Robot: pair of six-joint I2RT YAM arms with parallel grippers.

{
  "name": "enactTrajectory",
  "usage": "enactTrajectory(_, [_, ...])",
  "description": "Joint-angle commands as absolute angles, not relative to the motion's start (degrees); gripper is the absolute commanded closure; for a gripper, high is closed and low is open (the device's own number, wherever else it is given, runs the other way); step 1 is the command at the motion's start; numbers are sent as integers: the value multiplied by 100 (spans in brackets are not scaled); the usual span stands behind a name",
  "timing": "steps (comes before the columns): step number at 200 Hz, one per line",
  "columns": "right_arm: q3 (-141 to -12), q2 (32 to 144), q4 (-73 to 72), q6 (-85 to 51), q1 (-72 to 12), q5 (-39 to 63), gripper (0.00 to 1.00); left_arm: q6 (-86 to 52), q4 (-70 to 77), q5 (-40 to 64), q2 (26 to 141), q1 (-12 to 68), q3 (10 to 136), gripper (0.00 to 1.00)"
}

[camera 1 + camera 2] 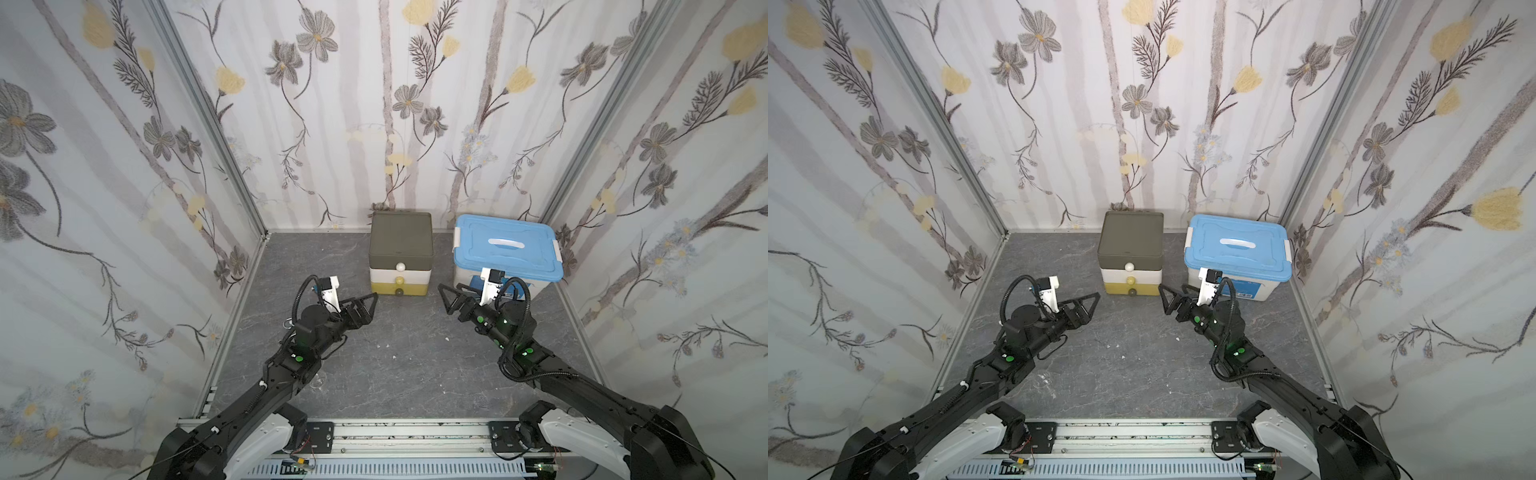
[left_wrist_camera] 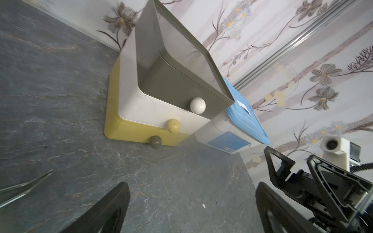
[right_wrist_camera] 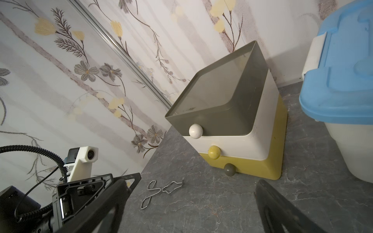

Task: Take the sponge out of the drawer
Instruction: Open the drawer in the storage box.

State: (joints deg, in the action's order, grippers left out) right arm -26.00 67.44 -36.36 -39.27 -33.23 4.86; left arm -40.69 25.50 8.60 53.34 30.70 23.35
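Found no sponge in view; presumably shut inside the three-drawer unit point(image 1: 401, 257). Held left gripper point(image 1: 372, 307) and right gripper point(image 1: 444, 299) wide, empty, near its front. Judged sponge light, soft, squashable; best pinched across its middle.

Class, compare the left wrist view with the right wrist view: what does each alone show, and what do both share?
Only the left wrist view: the blue label on the storage box, and the right arm's wrist camera. Only the right wrist view: the metal tongs whole, and the left arm's wrist camera. Both: the three-drawer unit, drawers closed, white knob, yellow knob, grey knob, and the storage box. Neither shows a sponge.
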Motion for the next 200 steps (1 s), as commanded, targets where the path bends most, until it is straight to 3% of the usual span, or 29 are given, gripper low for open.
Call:
enactTrajectory(1, [-2806,6906,-3778,-4350,-3449,363,0,-4528,3069,553,5553,3292,2342,0])
enactTrajectory(35, [-3177,7182,-3731,-3796,-3842,498,0,-5429,3719,426,6114,3262,1974,0])
enactTrajectory(69, [-3226,7157,-3435,-3794,-3854,200,0,-4613,3108,692,5978,3322,2593,0])
enactTrajectory(108, [-4407,7797,-2146,-2822,-3850,-1252,0,-3796,1885,742,6555,3331,3712,0])
enactTrajectory(129, [-5470,8391,-1270,-2342,-3832,-2325,0,-3544,1290,589,6865,3331,4264,9])
enactTrajectory(148, [-6342,8968,-652,-1990,-3797,-3067,0,-3316,683,553,7190,3337,4826,8])
enactTrajectory(158, [-6679,9297,-533,-1752,-3788,-3291,0,-3296,575,528,7402,3335,5020,1])
enactTrajectory(177, [-7119,9722,-482,-1468,-3747,-3585,0,-3306,584,630,7704,3339,5280,1])
enactTrajectory(200, [-7319,9978,-654,-1387,-3575,-3246,0,-3306,526,782,8097,3344,5574,4])
